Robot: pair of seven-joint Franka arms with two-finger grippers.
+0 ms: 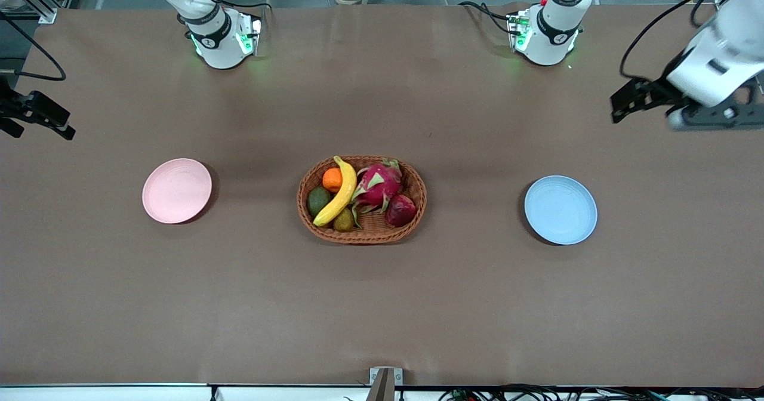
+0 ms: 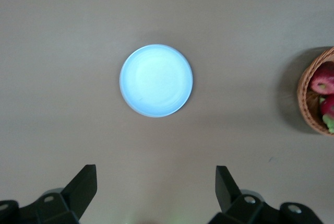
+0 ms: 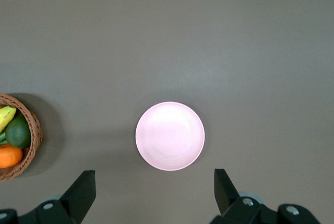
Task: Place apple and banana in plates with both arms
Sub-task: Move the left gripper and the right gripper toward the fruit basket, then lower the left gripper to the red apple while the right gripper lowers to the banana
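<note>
The yellow banana [image 1: 340, 195] and the dark red apple [image 1: 401, 210] lie in a wicker basket [image 1: 370, 237] at the table's middle. The apple rests beside a pink dragon fruit [image 1: 378, 184]. A pale pink plate [image 1: 176, 190] sits bare toward the right arm's end and also shows in the right wrist view [image 3: 169, 136]. A light blue plate [image 1: 560, 209] sits bare toward the left arm's end, seen too in the left wrist view [image 2: 156, 80]. My left gripper [image 1: 621, 107] [image 2: 155, 174] hangs open over the table's left-arm end. My right gripper [image 1: 62, 123] [image 3: 154, 177] hangs open over the right-arm end. Neither holds anything.
An orange [image 1: 332, 179], an avocado [image 1: 318, 200] and a small brownish fruit [image 1: 344, 221] share the basket with the banana. Both arm bases [image 1: 224, 40] [image 1: 546, 34] stand at the table edge farthest from the front camera. Brown tabletop surrounds the plates and basket.
</note>
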